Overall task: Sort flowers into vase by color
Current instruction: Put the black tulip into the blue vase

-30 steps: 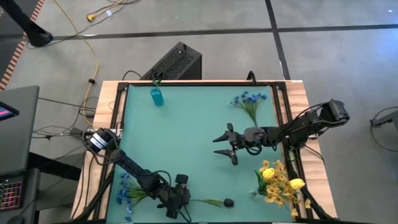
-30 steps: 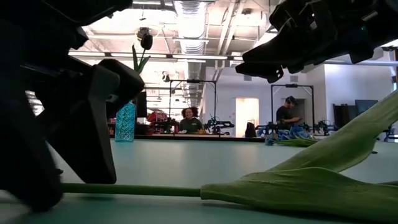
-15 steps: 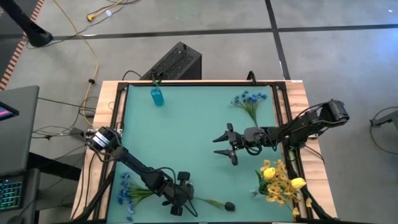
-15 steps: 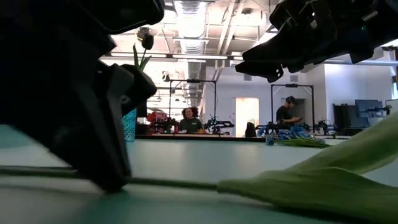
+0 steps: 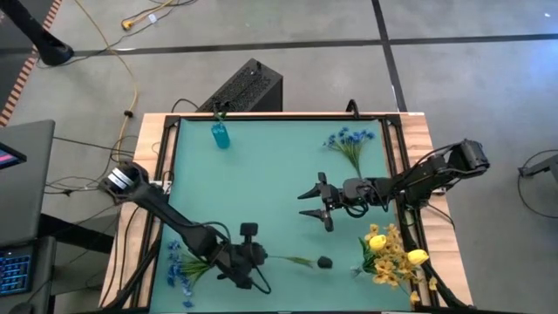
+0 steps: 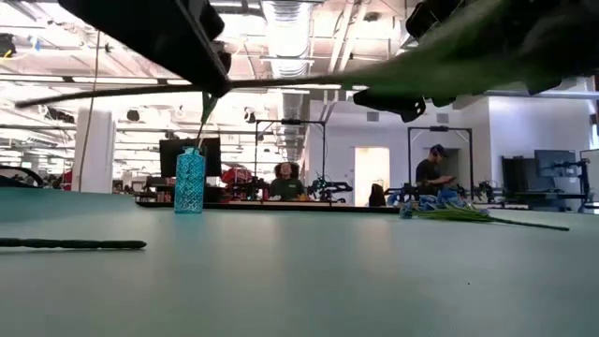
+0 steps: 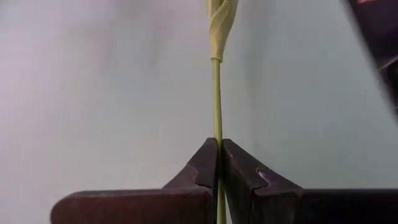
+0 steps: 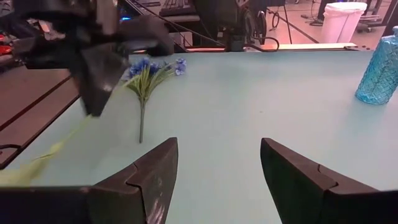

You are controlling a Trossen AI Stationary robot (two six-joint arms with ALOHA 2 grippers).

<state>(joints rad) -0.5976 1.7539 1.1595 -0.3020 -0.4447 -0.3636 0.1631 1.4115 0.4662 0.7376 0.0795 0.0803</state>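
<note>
- Left gripper (image 5: 258, 258) at the counter's (image 5: 261, 187) near edge, jaws clamped on the green stem of a dark-budded flower (image 5: 323, 261).
- Right gripper (image 5: 315, 202) hovers open, right of centre.
- Blue vase (image 5: 219, 134) stands far left.

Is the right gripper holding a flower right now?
No. The right gripper hangs open over bare green mat, nothing between its fingers; the left gripper is the one clamped on a green stem.
</note>
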